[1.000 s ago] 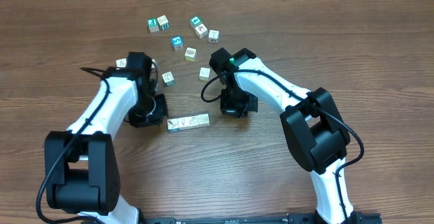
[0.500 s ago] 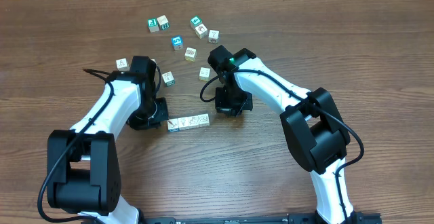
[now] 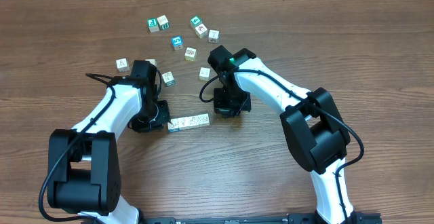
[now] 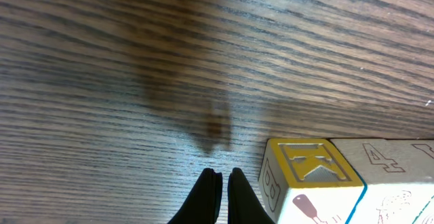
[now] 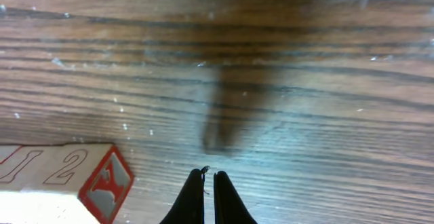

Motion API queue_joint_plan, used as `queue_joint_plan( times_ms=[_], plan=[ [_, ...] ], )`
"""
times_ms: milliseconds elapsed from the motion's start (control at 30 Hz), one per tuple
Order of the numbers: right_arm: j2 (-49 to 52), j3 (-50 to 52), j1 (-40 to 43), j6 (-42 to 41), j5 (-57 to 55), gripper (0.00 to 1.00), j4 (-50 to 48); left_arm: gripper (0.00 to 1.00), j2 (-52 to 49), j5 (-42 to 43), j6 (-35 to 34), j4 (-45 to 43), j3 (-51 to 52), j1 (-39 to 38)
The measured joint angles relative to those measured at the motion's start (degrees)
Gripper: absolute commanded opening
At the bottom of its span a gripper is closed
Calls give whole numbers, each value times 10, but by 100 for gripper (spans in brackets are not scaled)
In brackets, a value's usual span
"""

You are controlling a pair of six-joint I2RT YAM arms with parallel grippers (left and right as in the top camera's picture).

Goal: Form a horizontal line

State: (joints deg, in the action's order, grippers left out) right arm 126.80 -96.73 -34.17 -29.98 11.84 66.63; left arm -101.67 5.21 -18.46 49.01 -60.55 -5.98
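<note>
**Horizontal line** [image 3: 188, 123]: a short row of pale cubes touching side by side. It lies a little left of the middle of the tabletop [image 3: 380, 61], parallel to the near edge. The left end cube is blue-edged.

**Left gripper** [image 4: 220, 183]: fingers pressed together, holding nothing. The tips are low over the wood just beside the row's left end. The left wrist view shows the yellow-edged K cube [image 4: 308, 173] there; contact cannot be told.

**Right gripper** [image 5: 209, 180]: fingers together, empty, near the row's right end. The red-edged Y cube [image 5: 102, 183] sits just to one side of the tips, apart from them.

**Loose cubes** [image 3: 177, 42]: about ten, scattered singly and in touching pairs toward the far edge, well apart from the row.
</note>
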Motion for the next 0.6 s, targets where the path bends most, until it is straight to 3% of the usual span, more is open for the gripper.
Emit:
queue_joint_plan(
  times_ms=[600],
  plan=[
    [0,0,-35,0,17,4,-29,4,0,2,0,-4,1,0]
  ],
)
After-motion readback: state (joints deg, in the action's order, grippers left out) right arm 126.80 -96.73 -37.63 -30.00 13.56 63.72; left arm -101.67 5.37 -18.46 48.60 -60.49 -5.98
